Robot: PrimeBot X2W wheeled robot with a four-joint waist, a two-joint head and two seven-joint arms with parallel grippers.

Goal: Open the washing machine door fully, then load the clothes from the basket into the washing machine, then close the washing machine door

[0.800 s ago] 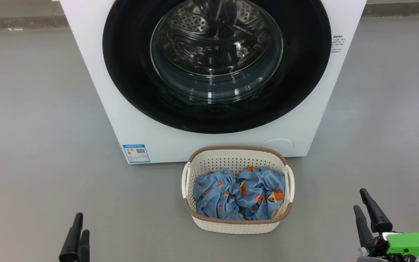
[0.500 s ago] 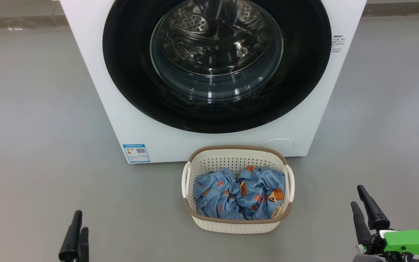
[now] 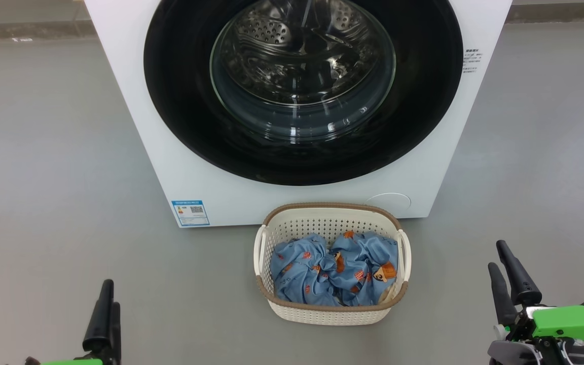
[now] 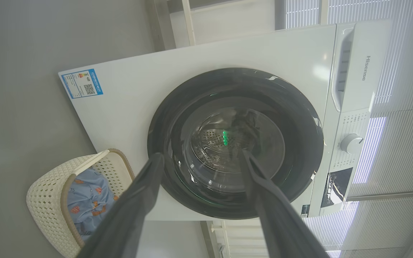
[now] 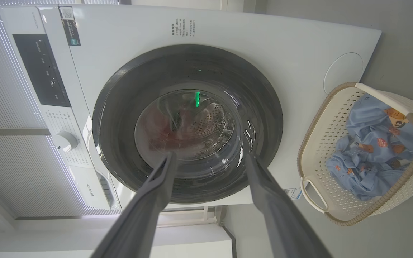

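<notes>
The white washing machine stands ahead with its round black-ringed door shut flat against the front. Right before it on the floor sits the cream basket holding the light blue printed clothes. My left gripper is low at the left, open and empty. My right gripper is low at the right, open and empty. Both are well short of the door and the basket.
Grey floor spreads on both sides of the machine. A round service flap sits at the machine's lower right and a blue label at its lower left. The control dial is on the top panel.
My right gripper has risen in the head view, toward the machine. The left gripper has edged up a little, with green casing now showing below it. Door, basket and clothes have not moved.
</notes>
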